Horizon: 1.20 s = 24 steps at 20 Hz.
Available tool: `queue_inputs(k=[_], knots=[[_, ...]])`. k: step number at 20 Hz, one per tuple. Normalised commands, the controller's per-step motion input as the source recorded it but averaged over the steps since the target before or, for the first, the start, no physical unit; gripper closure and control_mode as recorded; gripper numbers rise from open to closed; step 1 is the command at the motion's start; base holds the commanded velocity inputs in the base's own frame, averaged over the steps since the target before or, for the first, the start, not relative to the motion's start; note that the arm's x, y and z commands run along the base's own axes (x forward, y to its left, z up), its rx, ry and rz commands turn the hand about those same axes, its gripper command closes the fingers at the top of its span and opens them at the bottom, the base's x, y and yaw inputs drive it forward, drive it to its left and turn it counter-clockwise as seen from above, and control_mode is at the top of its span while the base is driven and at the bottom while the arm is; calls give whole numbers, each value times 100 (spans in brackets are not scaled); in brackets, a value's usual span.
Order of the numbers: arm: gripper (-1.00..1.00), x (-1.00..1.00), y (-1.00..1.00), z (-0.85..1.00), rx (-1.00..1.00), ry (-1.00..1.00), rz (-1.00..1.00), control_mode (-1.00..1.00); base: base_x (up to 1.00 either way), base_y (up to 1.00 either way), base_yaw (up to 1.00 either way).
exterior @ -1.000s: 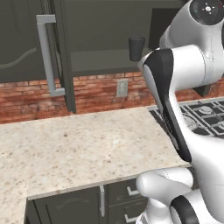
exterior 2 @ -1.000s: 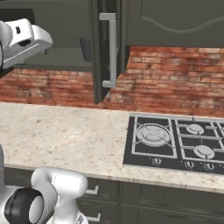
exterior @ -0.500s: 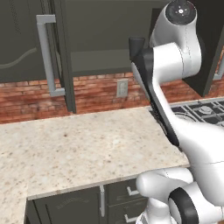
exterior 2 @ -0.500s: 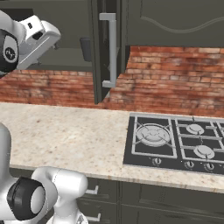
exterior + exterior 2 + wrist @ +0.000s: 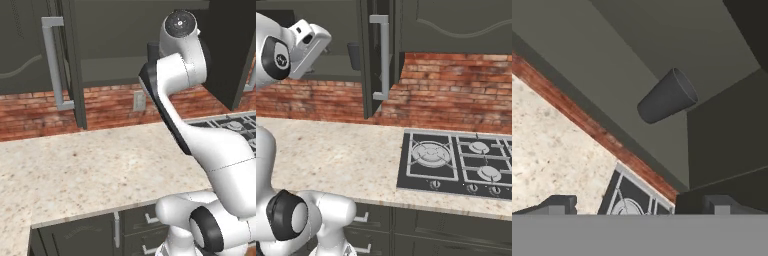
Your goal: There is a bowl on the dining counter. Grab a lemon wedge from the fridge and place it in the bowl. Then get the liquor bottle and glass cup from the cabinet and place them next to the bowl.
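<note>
Inside the open cabinet (image 5: 712,130), glass cup (image 5: 667,96) stands ahead of open gripper (image 5: 637,204).

You find no readable text, label, brand, number or sign on any surface around the hob (image 5: 456,162) here.

matt dark glass cup (image 5: 667,96), matt dark cabinet (image 5: 612,60), rough red brick wall (image 5: 456,90), speckled stone counter (image 5: 90,170), brushed metal handle (image 5: 383,55).

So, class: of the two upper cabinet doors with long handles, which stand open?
The left door stands open, swung out edge-on toward us, with a dark cup on the shelf behind it. The right door stands open too.
</note>
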Motion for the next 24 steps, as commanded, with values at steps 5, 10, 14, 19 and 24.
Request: queue_inputs(k=[5, 10, 14, 19, 24], knots=[[-100, 63, 0, 0, -3, 2, 0, -100, 0, 0, 0], [-100, 55, 0, 0, -4, 0, 0, -100, 0, 0, 0], [-100, 42, 0, 0, -6, 0, 0, -100, 0, 0, 0], [-100, 44, 0, 0, -3, 0, 0, -100, 0, 0, 0], [-100, 39, 0, 0, -1, 0, -1, -100, 0, 0, 0]])
